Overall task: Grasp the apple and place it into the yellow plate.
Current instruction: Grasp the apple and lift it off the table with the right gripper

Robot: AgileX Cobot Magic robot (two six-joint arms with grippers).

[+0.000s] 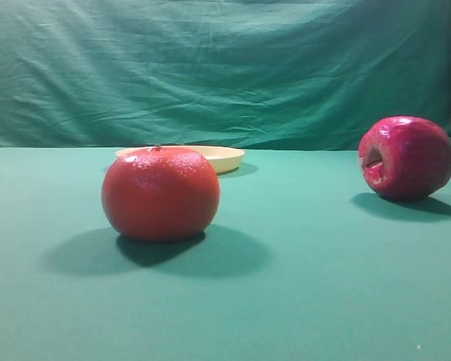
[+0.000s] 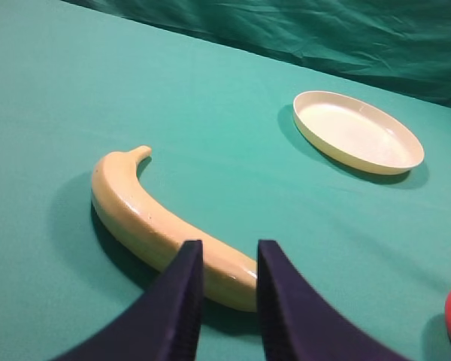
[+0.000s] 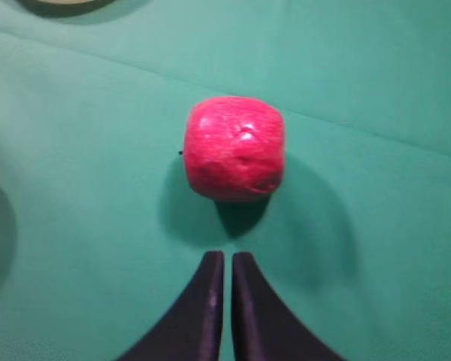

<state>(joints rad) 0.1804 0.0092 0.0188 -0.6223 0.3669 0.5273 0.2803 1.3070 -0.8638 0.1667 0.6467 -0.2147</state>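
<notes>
With the right gripper (image 3: pixel 222 259) nearly closed and empty above the apple (image 3: pixel 234 147), open the jaws wider than the fruit before descending.

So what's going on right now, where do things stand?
Right gripper nearly shut, empty, short of the apple. Left gripper slightly open above the banana. Yellow plate empty.

a staged lab tabletop: green cloth (image 1: pixel 301 301) with matching draped backdrop (image 1: pixel 210 68).

No readable text, label, brand, number or sign on anything in view.
</notes>
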